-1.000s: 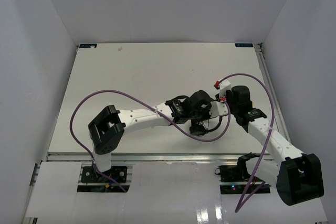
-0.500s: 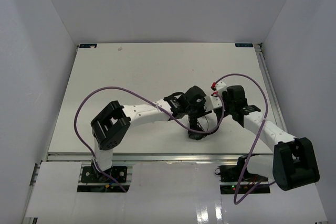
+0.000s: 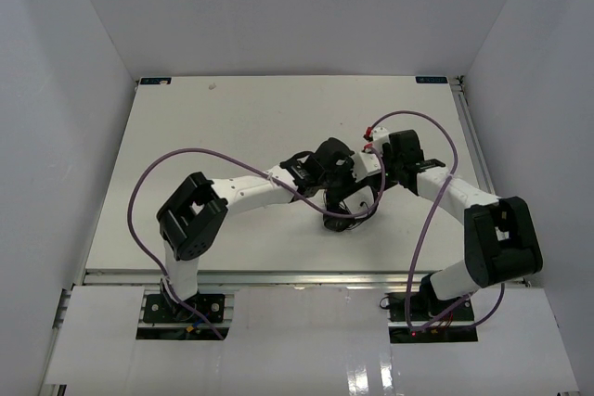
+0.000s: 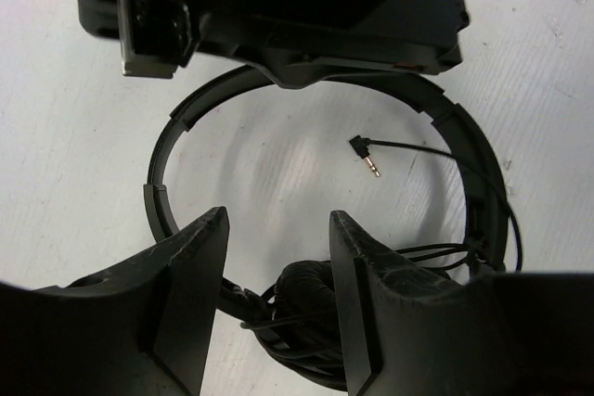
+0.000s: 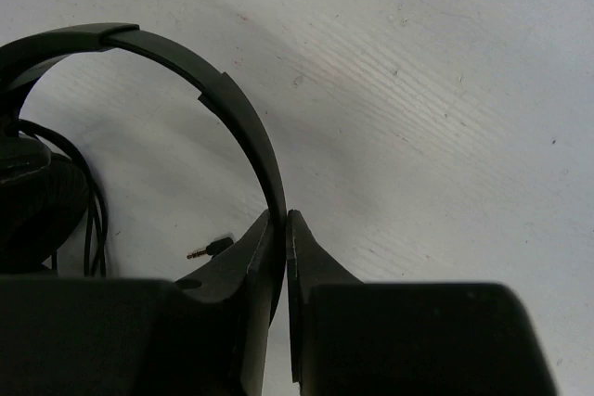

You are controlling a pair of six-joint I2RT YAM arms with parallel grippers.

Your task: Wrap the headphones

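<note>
One earcup point(image 4: 302, 322) half behind left fingers point(image 4: 190, 299)

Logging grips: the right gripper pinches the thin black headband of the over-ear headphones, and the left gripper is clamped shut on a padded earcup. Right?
Not quite. The left gripper is open, as the left wrist view shows: its fingers stand apart over the round padded earcup, holding nothing. The right gripper does pinch the thin black headband.

White tubular links point(image 3: 246, 194) between blocky black joint housings point(image 3: 190, 224); thin purple cables point(image 3: 139, 199) strung outside both arms; small red connector point(image 3: 369, 133) near the right wrist; black base mounts point(image 3: 181, 308); matte black, wedge-shaped fingers point(image 4: 186, 294) with flat inner faces.
</note>
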